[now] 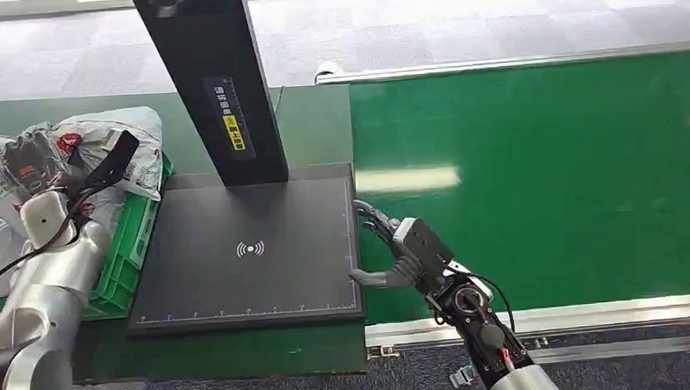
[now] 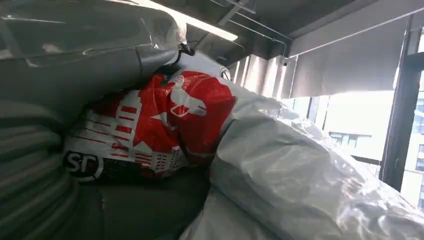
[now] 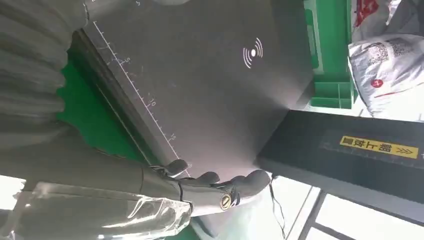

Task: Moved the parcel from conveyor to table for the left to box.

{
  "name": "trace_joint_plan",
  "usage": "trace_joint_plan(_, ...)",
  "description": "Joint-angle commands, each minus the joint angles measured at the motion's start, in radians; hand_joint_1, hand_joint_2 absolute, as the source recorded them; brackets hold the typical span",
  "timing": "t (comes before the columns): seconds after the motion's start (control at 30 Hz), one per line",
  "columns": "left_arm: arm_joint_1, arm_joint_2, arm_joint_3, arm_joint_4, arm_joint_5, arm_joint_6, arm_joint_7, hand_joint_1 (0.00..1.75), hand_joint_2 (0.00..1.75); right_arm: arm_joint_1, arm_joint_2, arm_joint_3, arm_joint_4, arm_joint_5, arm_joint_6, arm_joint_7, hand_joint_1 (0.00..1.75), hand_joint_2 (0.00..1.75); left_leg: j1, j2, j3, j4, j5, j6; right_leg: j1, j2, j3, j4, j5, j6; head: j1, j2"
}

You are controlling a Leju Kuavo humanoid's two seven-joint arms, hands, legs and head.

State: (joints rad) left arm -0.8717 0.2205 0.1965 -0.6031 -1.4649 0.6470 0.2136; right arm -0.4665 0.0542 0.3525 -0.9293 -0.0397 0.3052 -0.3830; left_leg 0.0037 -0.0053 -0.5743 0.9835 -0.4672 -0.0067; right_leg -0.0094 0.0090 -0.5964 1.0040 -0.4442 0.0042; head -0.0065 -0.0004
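The green conveyor (image 1: 534, 178) lay bare. Beside it sat the black scanner pad (image 1: 247, 252), marked with a wireless symbol, its post (image 1: 213, 78) bearing a yellow label. The grey parcel (image 1: 102, 144), printed red with "SF", rested in the green crate (image 1: 132, 239). The left hand (image 1: 103, 166) lay against the parcel; whether it gripped was unclear. The right hand (image 1: 396, 245) hovered empty at the pad's edge, fingers apart.

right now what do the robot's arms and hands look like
Both arms are silver metal with black cables along them. The left hand has dark fingers on a pale wrist. The right hand has a grey ribbed cover, dark fingers and a clear plastic guard.
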Motion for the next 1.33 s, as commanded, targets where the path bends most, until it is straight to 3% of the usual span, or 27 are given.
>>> trace_joint_plan(0.03, -0.043, 0.002, 0.021, 0.034, 0.002, 0.011, -0.002, 1.75, 1.75, -0.015, -0.005, -0.005, 0.012, -0.003, 0.000, 0.007, 0.00, 1.75, 0.000, -0.001, 0.001, 0.000, -0.001, -0.001, 0.001, -0.002, 0.002, 0.000, -0.001, -0.001, 0.000, 0.000)
trace_joint_plan(0.3, -0.039, -0.001, 0.022, 0.027, 0.001, 0.029, -0.002, 1.75, 1.75, -0.015, -0.005, -0.005, 0.012, -0.003, 0.000, 0.006, 0.00, 1.75, 0.001, 0.000, 0.001, 0.000, -0.001, 0.000, 0.001, -0.001, 0.001, 0.000, -0.001, 0.000, 0.000, 0.000)
trace_joint_plan(0.37, 0.030, -0.019, 0.092, -0.180, 0.064, 0.051, -0.102, 1.75, 1.75, -0.011, -0.007, -0.002, 0.005, -0.005, -0.002, 0.006, 0.00, 1.75, 0.001, 0.000, 0.001, 0.000, -0.001, 0.000, 0.001, -0.001, 0.001, 0.000, -0.001, 0.000, 0.000, 0.000)
trace_joint_plan(0.43, 0.106, -0.067, 0.250, -0.405, 0.066, 0.051, -0.268, 1.75, 1.75, -0.006, -0.010, 0.005, -0.003, -0.008, -0.006, 0.008, 0.00, 1.75, 0.001, 0.002, 0.001, 0.000, -0.001, 0.000, 0.001, 0.000, 0.001, -0.001, 0.000, 0.000, 0.000, 0.000)
trace_joint_plan(0.53, 0.108, -0.100, 0.336, -0.453, 0.050, 0.051, -0.350, 1.75, 1.75, -0.001, -0.015, 0.006, -0.005, -0.011, -0.013, 0.007, 0.00, 1.75, 0.001, 0.002, 0.001, 0.000, -0.002, 0.000, 0.001, 0.000, 0.001, -0.001, -0.001, 0.000, 0.000, 0.000)
trace_joint_plan(0.6, 0.072, -0.080, 0.317, -0.340, -0.058, 0.051, -0.244, 1.75, 1.75, 0.008, -0.024, 0.004, -0.013, -0.012, -0.017, 0.002, 0.00, 1.75, 0.001, 0.001, 0.002, 0.000, -0.002, 0.000, 0.001, -0.001, 0.002, -0.001, -0.002, 0.000, 0.000, 0.000)
trace_joint_plan(0.67, 0.050, 0.002, 0.190, -0.210, -0.106, 0.051, -0.081, 1.75, 1.75, 0.011, -0.028, 0.002, -0.017, -0.011, -0.013, 0.001, 0.00, 1.75, 0.000, 0.001, 0.001, 0.000, -0.001, -0.001, 0.001, 0.000, 0.001, -0.001, -0.001, 0.000, 0.000, 0.000)
trace_joint_plan(0.7, 0.018, 0.091, -0.001, -0.065, -0.106, 0.035, 0.087, 1.75, 1.75, 0.010, -0.029, 0.002, -0.018, -0.010, -0.009, 0.001, 0.00, 1.75, 0.000, 0.002, 0.003, -0.001, -0.001, -0.001, 0.001, 0.000, 0.002, -0.001, -0.001, -0.001, 0.000, 0.000)
trace_joint_plan(0.73, -0.082, 0.157, -0.207, 0.137, -0.106, -0.207, 0.289, 1.75, 1.75, 0.008, -0.027, 0.002, -0.009, -0.003, -0.001, 0.008, 0.00, 1.75, 0.000, 0.002, 0.002, 0.000, -0.001, -0.001, 0.000, 0.000, 0.001, 0.000, -0.001, -0.001, 0.000, 0.000)
trace_joint_plan(0.8, -0.117, 0.178, -0.198, 0.245, -0.106, -0.230, 0.282, 1.75, 1.75, -0.006, -0.018, 0.003, 0.027, 0.013, 0.008, -0.005, 0.00, 1.75, 0.001, -0.004, -0.001, 0.002, 0.000, -0.002, 0.002, -0.005, 0.000, 0.002, -0.001, -0.001, 0.000, 0.000)
trace_joint_plan(0.9, -0.108, 0.185, -0.211, 0.283, -0.106, -0.251, 0.288, 1.75, 1.75, -0.018, -0.009, 0.004, 0.053, 0.027, 0.013, -0.016, 0.00, 1.75, 0.000, 0.001, 0.002, -0.001, 0.000, -0.001, 0.001, -0.002, 0.000, 0.000, -0.001, -0.002, 0.000, 0.000)
trace_joint_plan(1.33, -0.087, 0.152, -0.246, 0.299, -0.106, -0.436, 0.301, 1.75, 1.75, -0.046, 0.004, 0.009, 0.090, 0.050, 0.028, -0.026, 0.00, 1.75, 0.001, 0.003, 0.002, -0.001, 0.000, -0.002, 0.001, 0.001, 0.001, -0.001, 0.001, -0.002, 0.000, 0.000)
